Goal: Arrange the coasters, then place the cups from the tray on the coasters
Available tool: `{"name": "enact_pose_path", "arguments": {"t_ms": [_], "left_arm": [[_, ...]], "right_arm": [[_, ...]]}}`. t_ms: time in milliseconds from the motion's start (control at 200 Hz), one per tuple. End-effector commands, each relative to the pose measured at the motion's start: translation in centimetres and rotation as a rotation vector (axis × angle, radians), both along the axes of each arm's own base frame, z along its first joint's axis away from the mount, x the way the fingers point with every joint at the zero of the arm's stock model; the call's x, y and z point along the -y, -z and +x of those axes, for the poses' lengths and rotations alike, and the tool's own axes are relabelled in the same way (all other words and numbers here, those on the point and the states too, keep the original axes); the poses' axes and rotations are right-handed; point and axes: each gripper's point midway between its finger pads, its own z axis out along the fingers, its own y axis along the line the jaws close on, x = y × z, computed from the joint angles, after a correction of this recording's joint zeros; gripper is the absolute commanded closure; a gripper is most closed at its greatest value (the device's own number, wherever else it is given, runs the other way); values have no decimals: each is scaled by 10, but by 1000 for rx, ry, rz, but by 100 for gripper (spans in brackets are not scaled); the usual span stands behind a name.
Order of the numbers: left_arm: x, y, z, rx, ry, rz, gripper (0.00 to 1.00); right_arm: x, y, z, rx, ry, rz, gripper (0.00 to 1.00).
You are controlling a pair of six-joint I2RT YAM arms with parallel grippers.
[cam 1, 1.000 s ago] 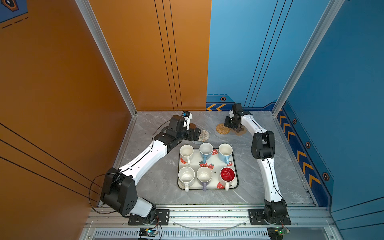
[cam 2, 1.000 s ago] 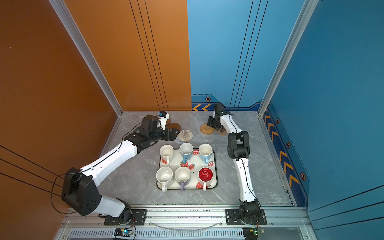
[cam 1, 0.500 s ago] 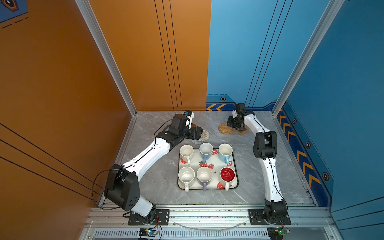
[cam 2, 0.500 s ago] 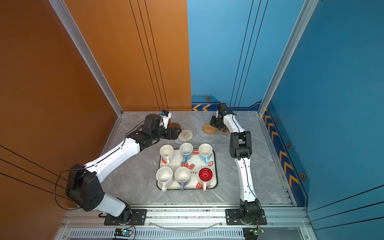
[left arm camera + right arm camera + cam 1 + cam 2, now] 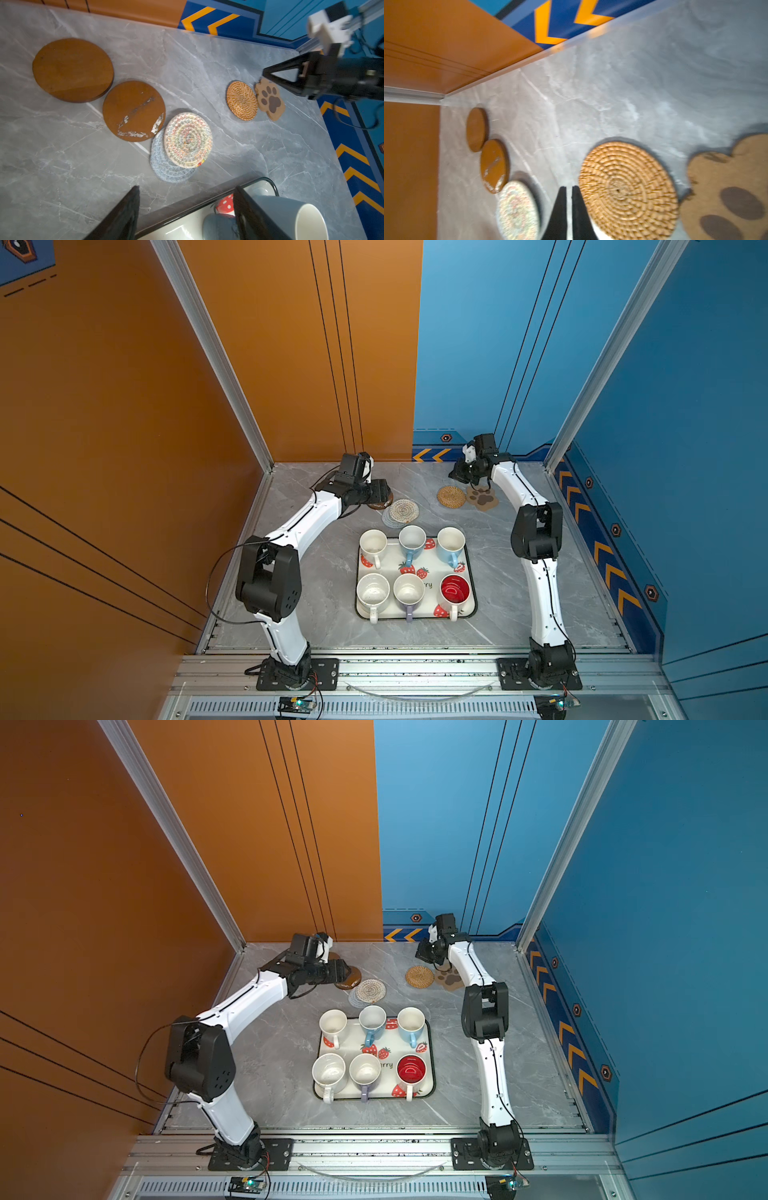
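Six coasters lie along the back of the table. Two brown discs sit side by side. A cream woven spiral partly covers a grey one. Further right, the rattan round touches the paw-print mat. My left gripper hangs open and empty above the brown discs, near the tray's back rim. My right gripper is shut and empty, beside the rattan round. Several cups stand on the tray, among them a red-lined one and a lavender one.
The orange back wall and the blue wall stand close behind both grippers. Bare grey table lies on either side of the tray. The right arm's elbow stands to the right of the tray.
My right gripper has drawn back from the rattan and paw-print coasters toward the back wall, leaving the paw-print fully in view. My left gripper has shifted slightly and its jaws have narrowed.
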Motion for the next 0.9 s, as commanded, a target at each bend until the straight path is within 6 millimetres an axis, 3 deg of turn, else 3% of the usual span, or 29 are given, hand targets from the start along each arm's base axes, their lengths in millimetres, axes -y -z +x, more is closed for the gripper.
{"name": "enact_pose_path", "arguments": {"t_ms": [0, 150, 235, 506, 671, 896], "left_arm": [[15, 8, -3, -82, 56, -84, 28], [28, 27, 6, -136, 96, -123, 29], [34, 39, 11, -162, 109, -137, 30], [38, 78, 24, -243, 104, -165, 31], [43, 92, 30, -264, 104, -202, 33], [49, 108, 36, -286, 93, -252, 37]], "right_arm": [[-44, -13, -17, -4, -103, 87, 77], [-80, 1, -31, -40, -173, 116, 49], [-95, 14, -38, -67, -195, 118, 45], [-109, 47, -49, -136, -196, 120, 42], [-109, 66, -58, -180, -191, 126, 41], [-115, 77, -65, -207, -193, 153, 41]]}}
